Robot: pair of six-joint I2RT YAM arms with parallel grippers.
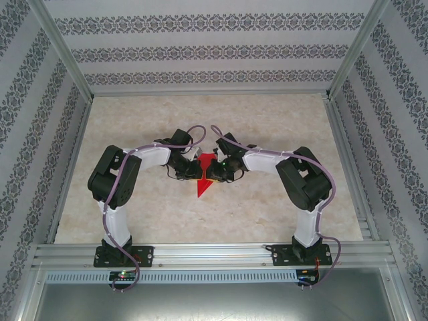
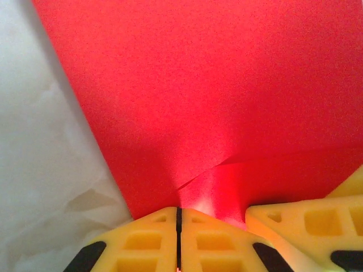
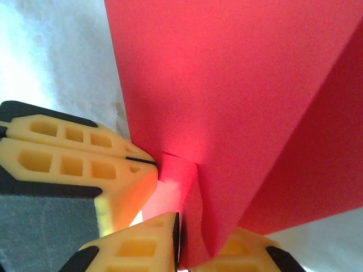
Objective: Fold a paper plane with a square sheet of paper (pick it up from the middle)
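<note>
The square sheet of paper (image 1: 202,188) is bright red and folded to a point that aims at the near edge, at mid-table. My left gripper (image 1: 187,164) and right gripper (image 1: 217,170) meet over its middle. In the left wrist view the left gripper (image 2: 179,209) has its yellow fingers pressed together at the paper (image 2: 198,102), where a crease starts. In the right wrist view the right gripper (image 3: 195,238) is part open around a standing fold of the paper (image 3: 227,96). The left gripper's fingers (image 3: 74,153) touch the paper from the left.
The beige marbled tabletop (image 1: 267,120) lies open around the paper. Aluminium rails (image 1: 214,253) run along the near edge and sides, with patterned walls behind. Both arm elbows (image 1: 114,177) stand out to the sides.
</note>
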